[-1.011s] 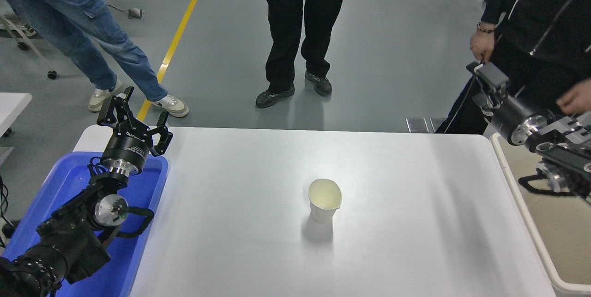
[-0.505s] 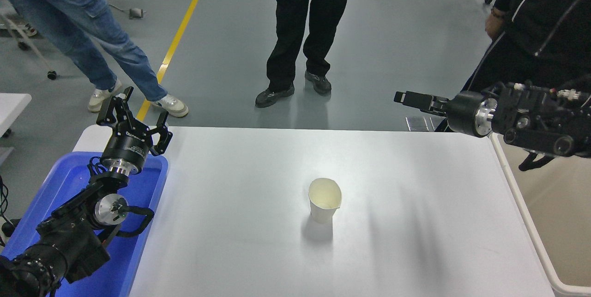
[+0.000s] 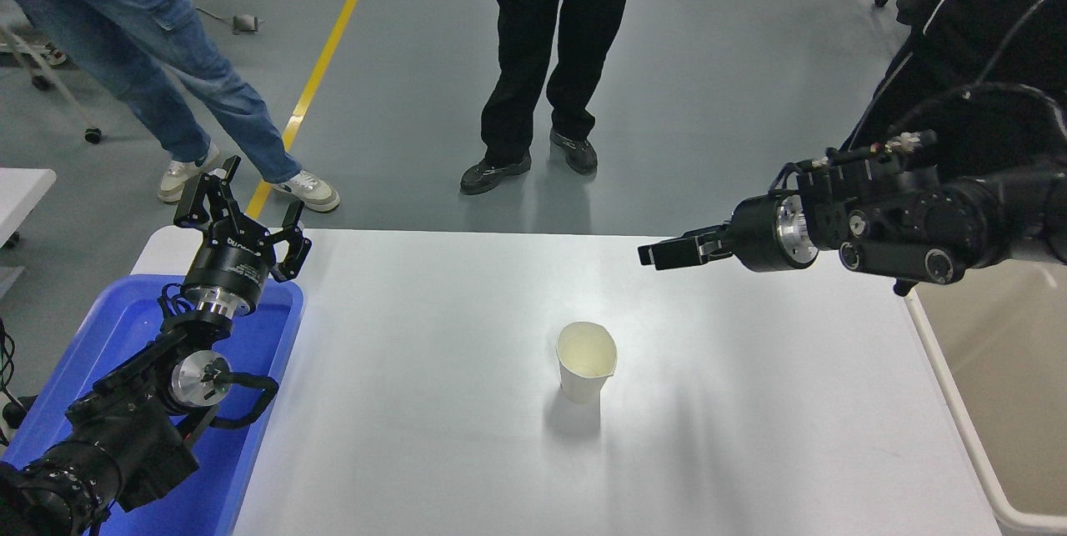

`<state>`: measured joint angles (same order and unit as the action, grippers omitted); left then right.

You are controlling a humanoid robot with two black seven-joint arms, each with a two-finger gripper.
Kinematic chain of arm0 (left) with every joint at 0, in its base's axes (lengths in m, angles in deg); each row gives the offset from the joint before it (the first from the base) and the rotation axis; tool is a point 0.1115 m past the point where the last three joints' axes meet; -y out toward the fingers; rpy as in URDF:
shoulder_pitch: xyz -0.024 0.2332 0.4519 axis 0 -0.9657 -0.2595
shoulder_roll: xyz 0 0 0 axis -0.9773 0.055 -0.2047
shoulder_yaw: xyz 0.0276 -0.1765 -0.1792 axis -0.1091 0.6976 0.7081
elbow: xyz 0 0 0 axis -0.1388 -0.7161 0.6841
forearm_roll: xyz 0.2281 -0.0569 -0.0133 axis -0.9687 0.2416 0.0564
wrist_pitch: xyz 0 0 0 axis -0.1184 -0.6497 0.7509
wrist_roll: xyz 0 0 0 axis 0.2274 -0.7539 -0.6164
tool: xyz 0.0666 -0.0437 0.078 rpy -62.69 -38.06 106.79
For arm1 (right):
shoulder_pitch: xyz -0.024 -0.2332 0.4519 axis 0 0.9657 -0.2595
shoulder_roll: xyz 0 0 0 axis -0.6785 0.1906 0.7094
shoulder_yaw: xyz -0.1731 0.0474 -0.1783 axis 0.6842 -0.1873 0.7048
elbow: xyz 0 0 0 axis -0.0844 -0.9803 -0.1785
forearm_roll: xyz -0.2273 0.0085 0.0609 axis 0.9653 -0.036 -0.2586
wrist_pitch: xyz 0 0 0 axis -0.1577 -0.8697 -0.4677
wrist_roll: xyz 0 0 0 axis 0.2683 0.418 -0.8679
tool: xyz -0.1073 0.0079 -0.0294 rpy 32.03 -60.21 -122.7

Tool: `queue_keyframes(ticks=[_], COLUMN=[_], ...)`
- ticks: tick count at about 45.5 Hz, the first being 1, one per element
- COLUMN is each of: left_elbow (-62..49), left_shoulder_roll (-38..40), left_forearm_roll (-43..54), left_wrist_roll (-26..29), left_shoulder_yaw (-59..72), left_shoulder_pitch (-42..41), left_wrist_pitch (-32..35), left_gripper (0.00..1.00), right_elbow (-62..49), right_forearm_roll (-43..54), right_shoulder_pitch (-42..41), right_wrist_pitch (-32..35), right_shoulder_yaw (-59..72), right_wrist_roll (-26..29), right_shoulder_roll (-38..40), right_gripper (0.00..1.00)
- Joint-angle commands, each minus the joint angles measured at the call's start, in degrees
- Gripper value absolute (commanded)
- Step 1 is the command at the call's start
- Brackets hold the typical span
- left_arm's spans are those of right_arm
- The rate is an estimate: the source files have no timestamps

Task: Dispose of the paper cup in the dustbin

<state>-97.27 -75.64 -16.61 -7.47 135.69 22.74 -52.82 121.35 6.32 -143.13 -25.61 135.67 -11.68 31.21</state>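
The paper cup (image 3: 586, 361) stands upright near the middle of the white table (image 3: 467, 436), white with a cream inside and a pinched rim. My right gripper (image 3: 664, 254) comes in from the right edge and points left, raised above the table, up and to the right of the cup and apart from it; it shows side-on. The beige dustbin (image 3: 950, 403) stands at the table's right edge, partly under the right arm. My left gripper (image 3: 247, 215) is parked open and empty at the left, a little above mid-height.
A bright blue bin (image 3: 125, 328) sits under the left arm at the table's left edge. Three people stand on the grey floor beyond the table, one in jeans (image 3: 167, 61), one in black (image 3: 542, 44), one close behind my right arm (image 3: 984, 36).
My right arm has swung from over the dustbin leftward and down over the table, its gripper now nearer the cup. The cup and left arm have not moved.
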Motion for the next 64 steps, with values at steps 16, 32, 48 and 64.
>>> queue_keyframes(ticks=[16,32,48,64], left_elbow=[0.00,0.00,0.00,0.00], left_shoulder_roll=[0.00,0.00,0.00,0.00], left_forearm_roll=[0.01,0.01,0.01,0.01], left_wrist_roll=[0.00,0.00,0.00,0.00], left_shoulder_yaw=[0.05,0.05,0.05,0.05], left_shoulder_pitch=[0.00,0.00,0.00,0.00], left_wrist_pitch=[0.00,0.00,0.00,0.00], left_gripper=[1.00,1.00,1.00,1.00], right_elbow=[6.43,6.17,4.94,4.85], right_forearm_roll=[-16.89,-19.96,-26.21,-25.06], right_shoulder_pitch=[-1.61,-1.00,4.89,7.09], right_wrist_pitch=[1.72,-1.09,-7.33,-9.27], right_shoulder_yaw=[8.30,8.83,6.81,3.38], right_wrist_roll=[7.67,7.67,7.67,7.49], right_shoulder_roll=[-9.87,-9.88,-9.88,-9.88], right_gripper=[0.99,0.99,0.99,0.99])
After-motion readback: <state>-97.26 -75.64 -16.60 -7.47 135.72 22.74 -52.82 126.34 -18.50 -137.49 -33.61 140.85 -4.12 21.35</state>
